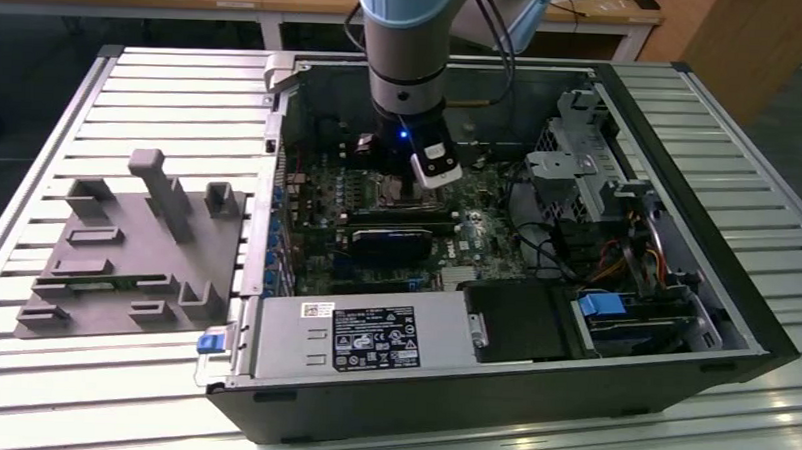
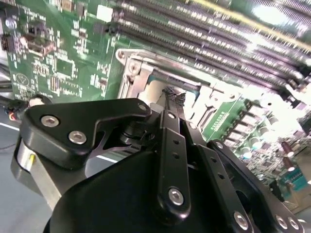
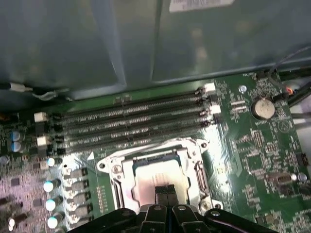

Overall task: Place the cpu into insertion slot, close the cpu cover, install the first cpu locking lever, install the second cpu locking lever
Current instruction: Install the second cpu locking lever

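The cpu (image 3: pixel 156 180) is seen seated in the insertion slot (image 3: pixel 116 182), beside the memory slots (image 3: pixel 131 124). The gripper (image 3: pixel 165 193) is held directly over the cpu, fingertips pressed together, nothing grasped.

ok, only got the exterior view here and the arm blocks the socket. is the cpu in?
Observer: Yes. In the first wrist view the cpu sits inside the insertion slot, metal top up.
Operator: Gripper holding anything?
Observer: No. In both wrist views the gripper has its fingertips shut together with nothing between them, right over the cpu's near edge.
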You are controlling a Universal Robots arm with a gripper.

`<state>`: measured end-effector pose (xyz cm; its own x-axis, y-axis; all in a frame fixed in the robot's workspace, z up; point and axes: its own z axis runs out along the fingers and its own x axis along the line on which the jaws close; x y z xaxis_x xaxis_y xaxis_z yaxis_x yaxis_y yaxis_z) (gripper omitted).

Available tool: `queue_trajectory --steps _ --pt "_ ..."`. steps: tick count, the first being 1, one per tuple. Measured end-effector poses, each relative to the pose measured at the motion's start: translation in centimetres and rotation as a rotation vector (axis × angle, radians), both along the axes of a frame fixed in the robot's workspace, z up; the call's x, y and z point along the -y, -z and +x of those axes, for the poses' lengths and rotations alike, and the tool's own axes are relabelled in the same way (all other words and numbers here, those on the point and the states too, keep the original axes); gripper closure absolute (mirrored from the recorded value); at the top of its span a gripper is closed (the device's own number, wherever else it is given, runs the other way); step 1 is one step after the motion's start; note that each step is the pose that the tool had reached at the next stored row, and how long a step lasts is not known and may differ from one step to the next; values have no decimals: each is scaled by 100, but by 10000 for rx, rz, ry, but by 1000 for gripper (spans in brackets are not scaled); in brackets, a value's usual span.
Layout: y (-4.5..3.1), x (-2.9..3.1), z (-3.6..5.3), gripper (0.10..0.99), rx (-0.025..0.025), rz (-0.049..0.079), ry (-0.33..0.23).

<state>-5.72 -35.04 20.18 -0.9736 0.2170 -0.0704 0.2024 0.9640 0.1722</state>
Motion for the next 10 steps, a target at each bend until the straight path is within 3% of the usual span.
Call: queue_trajectory --steps 5,10 --pt "-18 -54 0 984 -2 -15 -1" --pt "-122 -73 0 984 3 -64 0"
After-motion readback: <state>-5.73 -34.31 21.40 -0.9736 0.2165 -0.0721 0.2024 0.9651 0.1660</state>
